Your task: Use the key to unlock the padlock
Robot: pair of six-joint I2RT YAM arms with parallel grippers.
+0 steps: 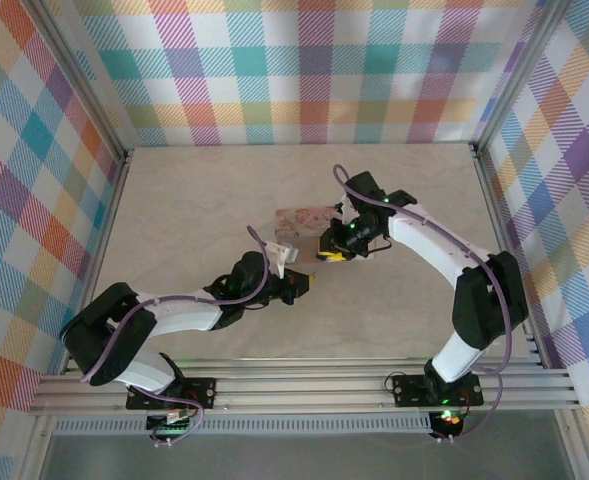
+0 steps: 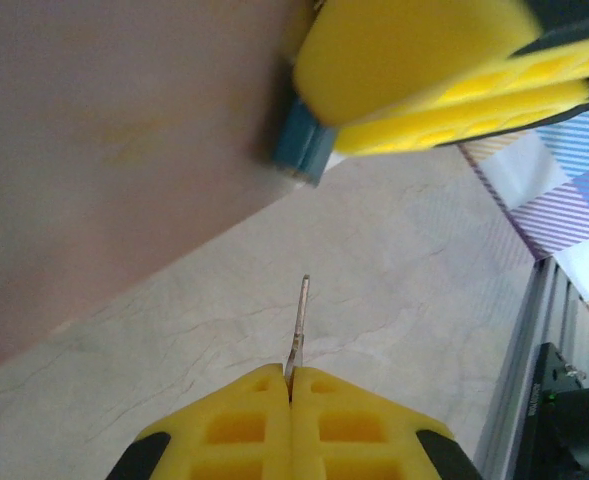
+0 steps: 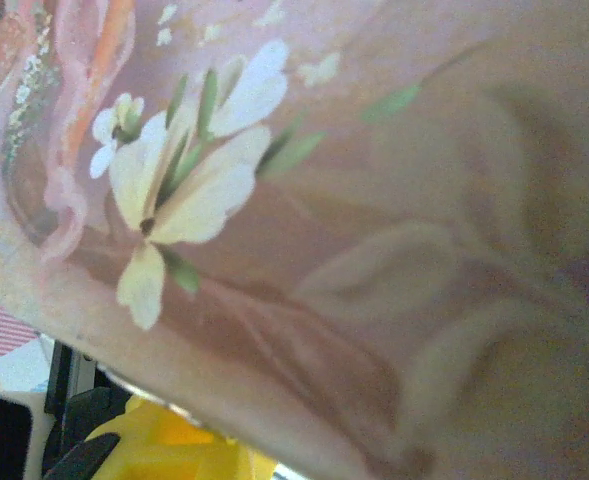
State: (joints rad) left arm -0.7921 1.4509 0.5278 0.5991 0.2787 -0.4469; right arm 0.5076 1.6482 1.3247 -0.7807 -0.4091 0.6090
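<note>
Table (image 1: 194, 200) pale stone pattern. Flowered box (image 1: 302, 216) mid-table. Right gripper (image 1: 332, 250) at box's near side, jaws apparently clamped on small blue padlock (image 2: 300, 152) beside box edge. Padlock likely hard, prone to swing: hold by body. Left gripper (image 2: 290, 378) jaws together on key (image 2: 299, 325). Blade thin, stiff, slippery, aimed at padlock, still apart.

Pink flower-printed box (image 1: 299, 218) sits near the table's middle. A white flower (image 3: 189, 180) with green leaves is on its face. Pale marbled tabletop (image 1: 194, 200) lies under and all round the box. Plaid walls (image 1: 304, 70) stand behind and on both sides of the box. Aluminium rails (image 1: 304, 388) run along the near edge, well apart from the box.
</note>
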